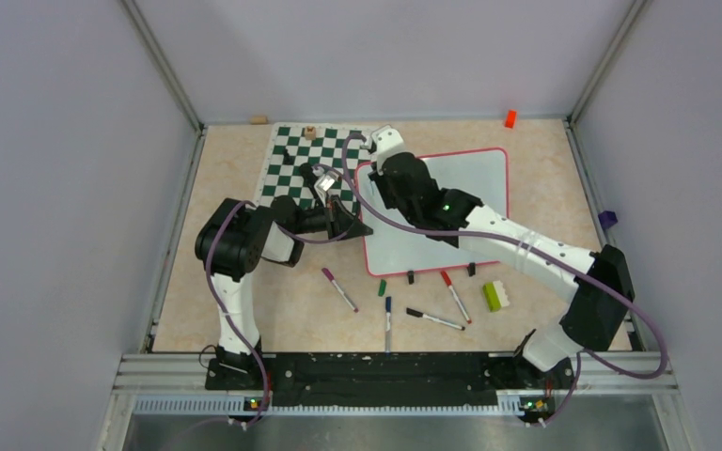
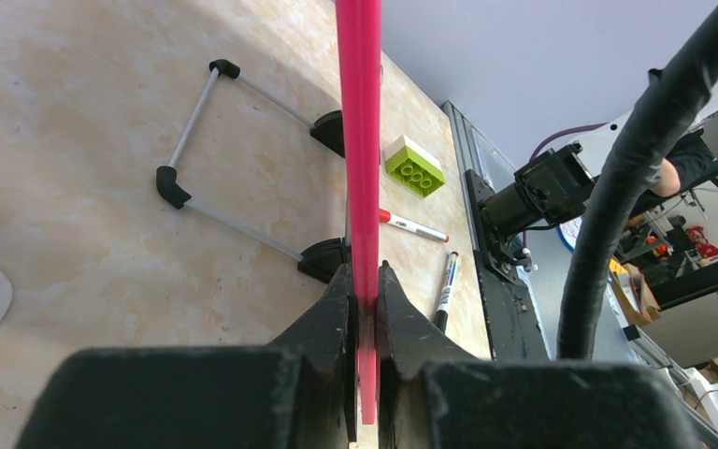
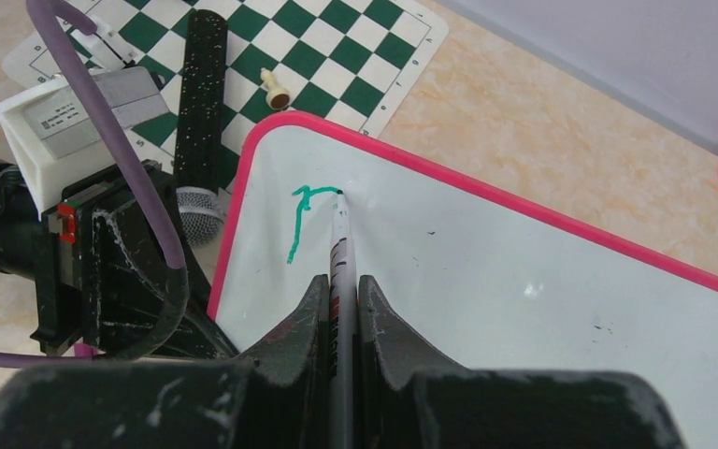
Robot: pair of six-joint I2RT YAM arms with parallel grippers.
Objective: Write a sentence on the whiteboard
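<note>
Obs: whiteboard (image 1: pixel 470 188) sits just beside chess mat (image 1: pixel 287 164). Left tool (image 2: pixel 365 281) is clamped on its pink frame, probably to steady it. Right tool (image 3: pixel 341 285) pinches marker (image 3: pixel 340 238), tip on the board. The sentence (image 3: pixel 297 220) is barely begun, in the corner nearest the mat.

Black-and-white arms (image 1: pixel 526 249), purple cables (image 3: pixel 112 131).
</note>
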